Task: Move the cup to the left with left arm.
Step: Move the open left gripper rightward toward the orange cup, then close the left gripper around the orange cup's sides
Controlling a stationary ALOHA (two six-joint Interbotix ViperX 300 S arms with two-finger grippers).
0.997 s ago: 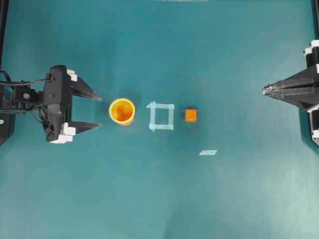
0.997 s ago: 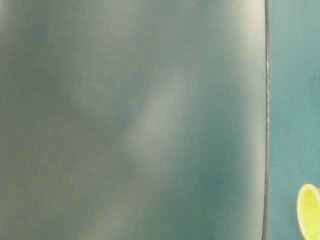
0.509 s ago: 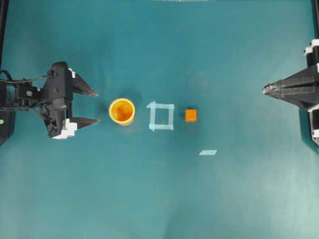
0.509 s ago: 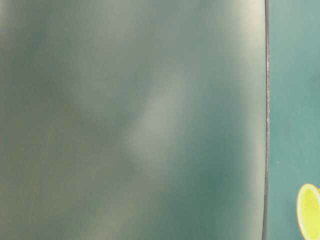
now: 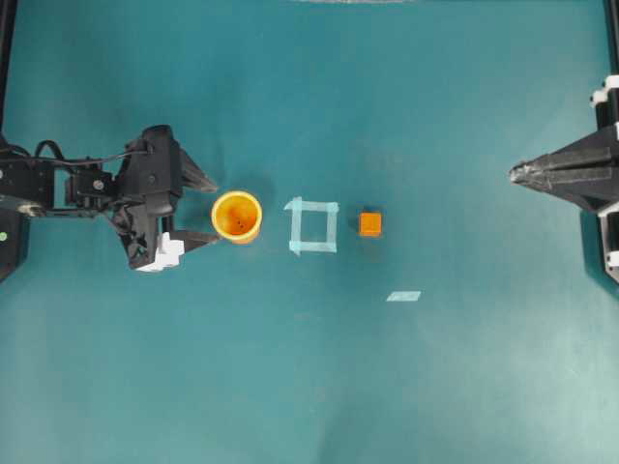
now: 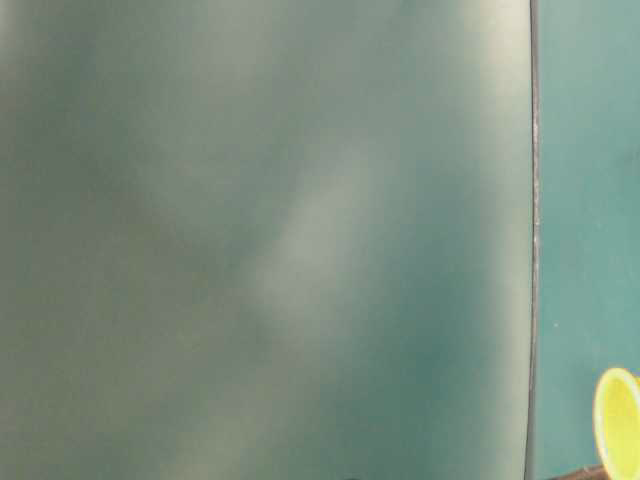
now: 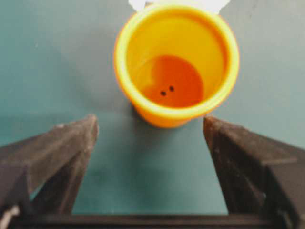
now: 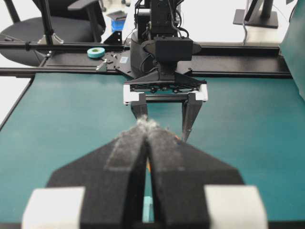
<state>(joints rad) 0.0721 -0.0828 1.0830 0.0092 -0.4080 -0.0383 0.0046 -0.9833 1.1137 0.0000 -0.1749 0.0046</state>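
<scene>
The cup point(image 5: 237, 216), orange-yellow with a pale rim, stands upright on the teal table just left of the middle. In the left wrist view the cup point(image 7: 176, 62) shows its dark orange inside, and its rim point(image 6: 617, 420) appears in the table-level view. My left gripper point(image 5: 217, 211) is open. Its two black fingertips point(image 7: 90, 125) reach the cup's near side, one on each side, with nothing between them. In the left wrist view this gripper point(image 7: 150, 121) sits low over the table. My right gripper point(image 5: 513, 175) is shut at the far right edge, tips point(image 8: 144, 125) together.
A pale tape square point(image 5: 312, 225) lies right of the cup. Beyond it sits a small orange cube point(image 5: 369, 223). A short tape strip point(image 5: 403, 296) lies nearer the front. Black frame rails point(image 5: 6, 58) run along the left and right table edges.
The left gripper has moved right towards the cup, from a gap away to fingertips level with the cup's near side. The cup, the cube and the right arm have not moved.
</scene>
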